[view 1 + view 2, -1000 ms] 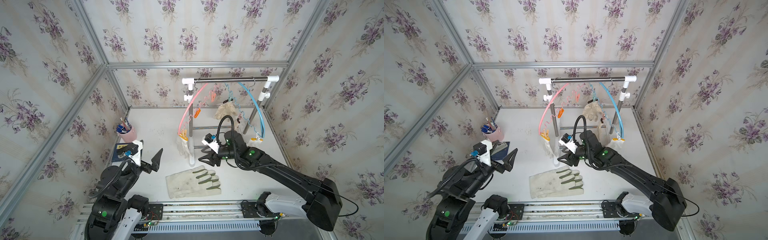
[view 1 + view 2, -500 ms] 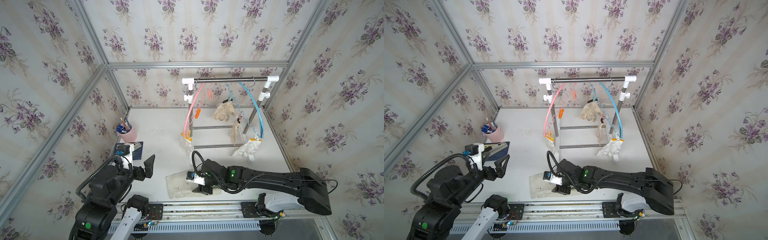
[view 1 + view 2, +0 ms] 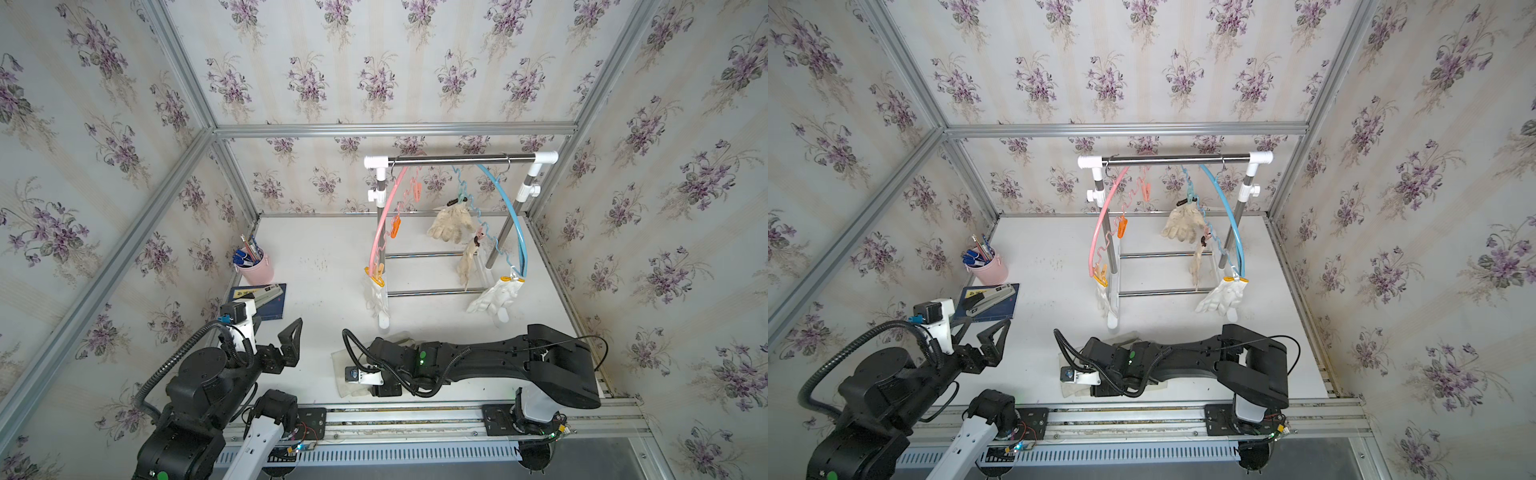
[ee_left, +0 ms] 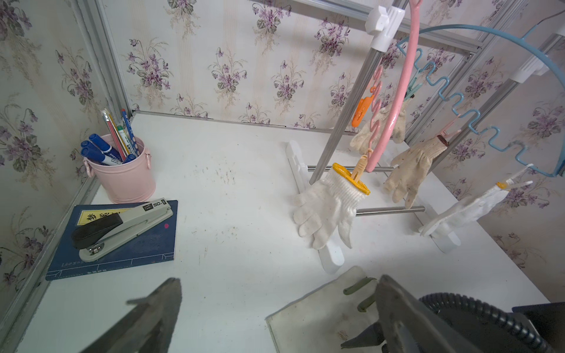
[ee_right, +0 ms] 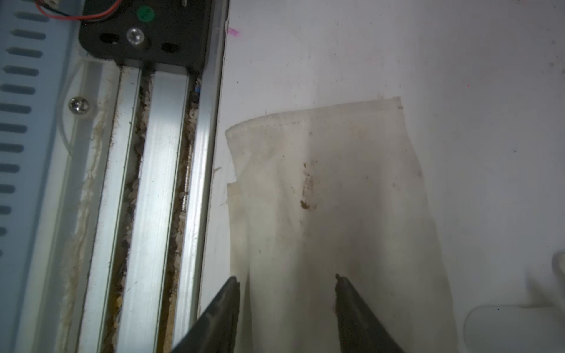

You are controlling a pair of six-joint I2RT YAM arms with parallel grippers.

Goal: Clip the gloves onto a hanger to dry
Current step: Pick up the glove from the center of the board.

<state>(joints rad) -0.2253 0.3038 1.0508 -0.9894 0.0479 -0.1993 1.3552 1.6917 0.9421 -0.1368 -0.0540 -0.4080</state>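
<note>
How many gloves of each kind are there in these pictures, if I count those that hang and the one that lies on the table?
White knitted gloves with yellow cuffs: 2
Dirty beige knitted gloves: 2
Off-white canvas glove: 1 visible
Total: 5

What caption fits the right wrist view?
Right tool, jaws apart, poised over the canvas glove beside the rail.

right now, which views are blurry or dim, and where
Left wrist view: left gripper blurred up close, stapler sharp. Right wrist view: dim and soft, canvas glove shaded under the right gripper. Both top views: evenly lit, sharp.
</note>
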